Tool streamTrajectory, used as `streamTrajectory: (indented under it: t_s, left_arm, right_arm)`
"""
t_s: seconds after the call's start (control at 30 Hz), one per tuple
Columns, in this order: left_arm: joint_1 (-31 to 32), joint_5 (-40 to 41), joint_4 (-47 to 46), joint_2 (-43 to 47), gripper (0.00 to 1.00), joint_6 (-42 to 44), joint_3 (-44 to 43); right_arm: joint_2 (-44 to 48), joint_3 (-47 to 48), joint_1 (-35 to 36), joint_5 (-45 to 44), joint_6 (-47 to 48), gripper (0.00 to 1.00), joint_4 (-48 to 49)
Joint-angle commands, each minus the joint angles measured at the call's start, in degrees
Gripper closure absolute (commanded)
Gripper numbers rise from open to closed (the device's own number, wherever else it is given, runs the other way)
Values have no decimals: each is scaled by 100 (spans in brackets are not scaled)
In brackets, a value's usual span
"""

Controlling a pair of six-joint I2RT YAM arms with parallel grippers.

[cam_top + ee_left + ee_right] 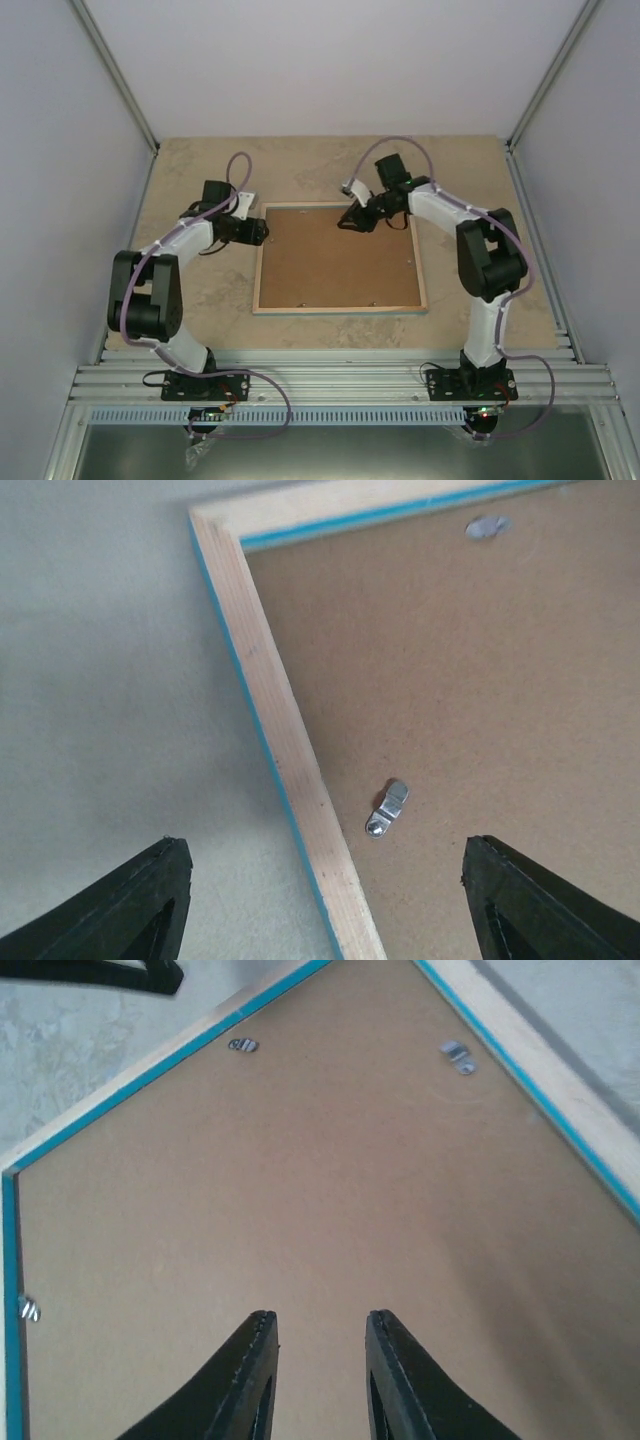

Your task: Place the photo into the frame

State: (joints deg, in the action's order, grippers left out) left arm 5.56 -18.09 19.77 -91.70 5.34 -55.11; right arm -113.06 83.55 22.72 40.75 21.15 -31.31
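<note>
Though my left gripper [322, 880] is spread wide and my right gripper [320, 1325] barely parted, both hold nothing. The turquoise-and-pale-wood rectangular frame [340, 305] lies back-up mid-picture, its left rail between my left fingers [130, 900], its brown hardboard backing [300, 1180] under my right fingers [245, 1380].

free: tabletop [220, 290] around frame [340, 308] | obstacles: clips [387, 809] on backing [340, 260]

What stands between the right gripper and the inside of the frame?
The brown backing panel covers the whole back opening of the frame, with small metal clips on it. The right gripper hangs barely parted over the panel.
</note>
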Motion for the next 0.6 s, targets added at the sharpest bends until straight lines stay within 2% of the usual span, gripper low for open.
streamTrajectory:
  t_s: [0.0, 0.17, 0.33, 0.57]
  left_arm:
    - [181, 511, 5, -449, 23, -262, -93]
    - [502, 735, 32, -679, 20, -321, -117]
    - [787, 1079, -104, -931, 20, -421, -187]
    - [854, 1678, -2, -1418, 29, -786, -498]
  right_arm:
    - [-493, 78, 403, -100, -743, 77, 947]
    - [-868, -1, 651, -443, -979, 84, 1131]
    - [-1077, -201, 673, -845, -982, 86, 1186]
    - [-1155, -382, 645, -1137, -982, 88, 1142]
